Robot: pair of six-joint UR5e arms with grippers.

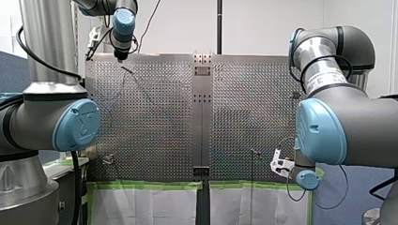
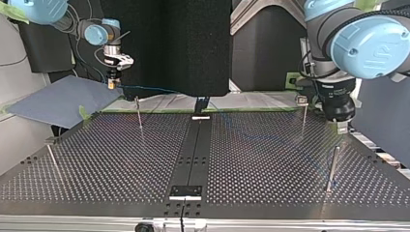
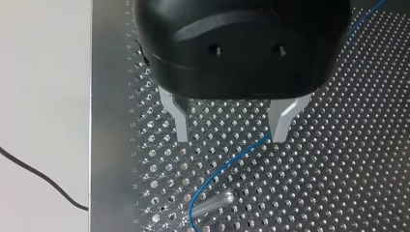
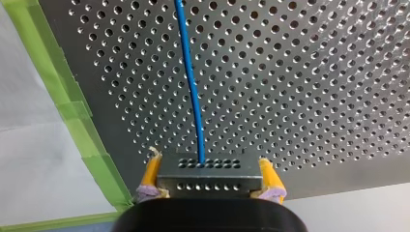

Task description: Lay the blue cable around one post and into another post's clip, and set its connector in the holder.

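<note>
My right gripper clamps the connector, the cable running straight ahead from it, while my left gripper, spread wide and empty, hovers over the cable just short of a post.

table: shiny perforated metal | connector: seemingly matt metal

My right gripper's black body hides the near end of the connector. In the front view the blue cable is too faint to trace across the bench.
</note>
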